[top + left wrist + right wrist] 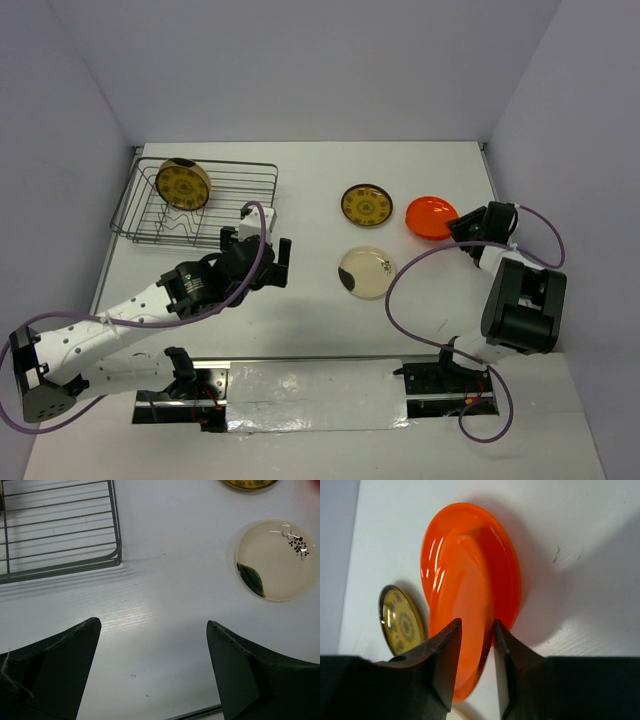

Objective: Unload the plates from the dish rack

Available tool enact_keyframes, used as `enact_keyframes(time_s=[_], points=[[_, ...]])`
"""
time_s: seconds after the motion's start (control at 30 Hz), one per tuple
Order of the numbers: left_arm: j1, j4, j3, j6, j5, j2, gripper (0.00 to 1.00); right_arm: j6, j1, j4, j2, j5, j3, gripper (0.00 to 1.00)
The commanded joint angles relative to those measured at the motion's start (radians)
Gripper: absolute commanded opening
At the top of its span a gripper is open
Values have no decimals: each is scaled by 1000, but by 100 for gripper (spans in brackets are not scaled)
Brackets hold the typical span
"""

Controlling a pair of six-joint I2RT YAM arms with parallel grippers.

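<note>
Overhead, the racked plate (182,184), yellow-gold with dark rings, stands on edge toward 11 o'clock inside the dish rack (255,170), its lower rim lost among the wires. The rack sits at 10 o'clock on the white table (320,160).

Three plates lie outside it on the far right of the table. The yellow plate (367,204) lies flat, with the orange plate (430,216) just beside it at 3 o'clock and the beige plate (366,272) near it at 6 o'clock.

The right gripper (462,228) meets the orange plate from 4 o'clock. From above its body hides the fingertips. The right wrist view settles it: the two dark fingers (447,650) are opening around the orange plate's near rim. Whether the plate's far edge touches the table is hard to make out. The yellow plate shows there only as a partial disc, cut off by a finger.

The left gripper (275,262) hangs over bare table at 4 o'clock of the rack, apart from it. Its fingers (55,665) are spread wide, with nothing between them. Its wrist view catches only one corner of the rack, cut off at the top and left edges. The beige plate, with a dark green patch and small dark speckles, is whole at 2 o'clock in that view. A yellow sliver at 12 o'clock is all it shows of the yellow plate, and the racked plate falls outside it.

A purple cable (400,275) loops from the right arm across the table near the beige plate's 3 o'clock side, and a second drapes along the left arm.
</note>
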Motion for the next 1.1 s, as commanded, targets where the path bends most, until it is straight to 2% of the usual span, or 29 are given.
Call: enact_keyframes(time_s=[0.0,0.1,0.2,0.27,0.33,0.37,0.43,0.47,0.53,0.6,0.63,0.67,0.7,0.77,0.8,0.83,0.9,0.97,1.0,1.07], points=[[28,26,-19,-25,35,-30,100,-11,-2,90,-24,11,56,45],[48,34,-30,-38,55,-47,99,-17,-3,7,-82,105,65,57],[65,26,-16,-59,58,-38,100,-30,3,-146,-95,196,123,69],[82,11,-1,-93,43,-29,99,-60,17,-316,-79,274,217,70],[105,-3,25,-125,44,-6,100,-89,61,-471,-40,317,318,85],[148,-3,34,-134,55,2,99,-106,70,-516,-24,327,347,89],[218,3,65,-148,146,36,100,-145,92,-531,3,275,365,89],[302,10,74,-147,196,50,99,-146,93,-547,11,237,368,89],[394,24,103,-151,272,90,99,-158,93,-513,20,166,343,89],[445,20,141,-176,265,113,99,-160,101,-504,7,59,326,88],[553,23,167,-212,261,119,99,-181,160,-480,-85,31,279,88],[554,23,180,-231,261,122,99,-182,161,-479,-86,43,279,88],[644,35,188,-246,277,125,99,-223,248,-469,-130,66,256,88],[733,76,214,-315,320,145,100,-251,340,-510,-251,162,256,88],[810,96,220,-331,328,157,100,-272,404,-521,-289,170,236,88],[841,119,224,-349,337,171,100,-278,488,-519,-361,164,221,88],[940,219,224,-407,365,229,99,-258,552,-466,-430,111,131,88],[993,332,220,-443,415,310,99,-223,609,-417,-514,49,60,88],[1068,351,230,-487,431,344,100,-209,627,-392,-538,26,11,88],[1113,412,275,-510,498,448,97,-215,661,-396,-579,31,-14,88]])
